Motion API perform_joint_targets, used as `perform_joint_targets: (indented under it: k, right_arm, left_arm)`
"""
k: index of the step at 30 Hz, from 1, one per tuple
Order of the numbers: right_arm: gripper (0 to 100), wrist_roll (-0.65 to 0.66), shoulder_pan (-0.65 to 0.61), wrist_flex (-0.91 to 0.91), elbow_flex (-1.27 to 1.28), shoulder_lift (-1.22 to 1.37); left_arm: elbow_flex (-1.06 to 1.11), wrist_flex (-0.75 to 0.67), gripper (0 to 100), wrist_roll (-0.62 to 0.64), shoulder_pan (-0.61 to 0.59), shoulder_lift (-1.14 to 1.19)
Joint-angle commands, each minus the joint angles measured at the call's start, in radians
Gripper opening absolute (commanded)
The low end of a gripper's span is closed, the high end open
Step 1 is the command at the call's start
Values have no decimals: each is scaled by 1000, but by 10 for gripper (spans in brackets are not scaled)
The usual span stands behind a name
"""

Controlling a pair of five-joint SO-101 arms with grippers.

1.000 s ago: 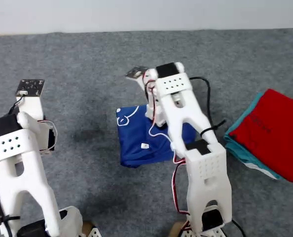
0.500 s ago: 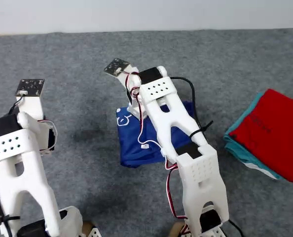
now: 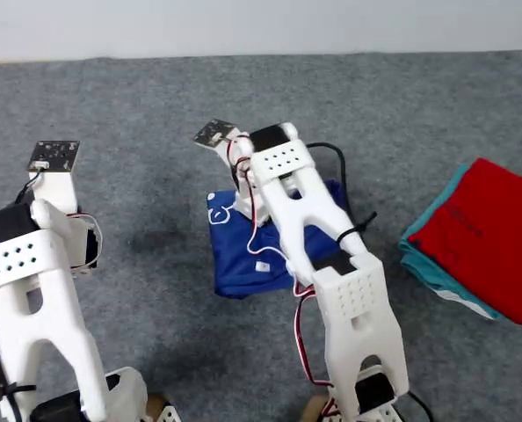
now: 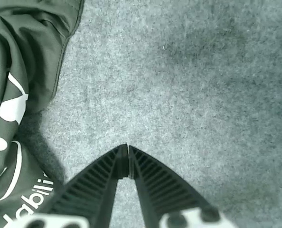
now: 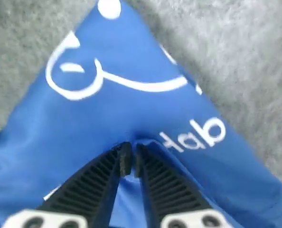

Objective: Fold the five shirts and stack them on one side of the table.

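Left hand: fingers shut tip to tip, nothing between them, poised over bare grey worktop. A crumpled dark shirt with white print lay just beside it.

Right hand: fingers closed to a narrow slit, tips down on the blue shirt and pinching a small pucker of its cloth close to the white print.

In the high view the blue shirt lay folded near the middle of the worktop, partly under the right arm.

Further right, well apart from the blue one, a folded red shirt sat on top of a teal shirt, stacked at the worktop's right side.
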Motion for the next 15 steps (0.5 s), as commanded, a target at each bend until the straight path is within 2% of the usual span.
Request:
perform_joint_targets:
  k: [1, 8, 15]
  right_arm:
    - [13, 15, 41, 82, -71, -38]
    - [13, 15, 96, 222, -121, -102]
    - [13, 49, 171, 220, 89, -223]
  left_arm:
    - [-7, -15, 4, -11, -5, -32]
    - [-12, -17, 4, -11, -3, -32]
    - [-12, -17, 4, -11, -3, -32]
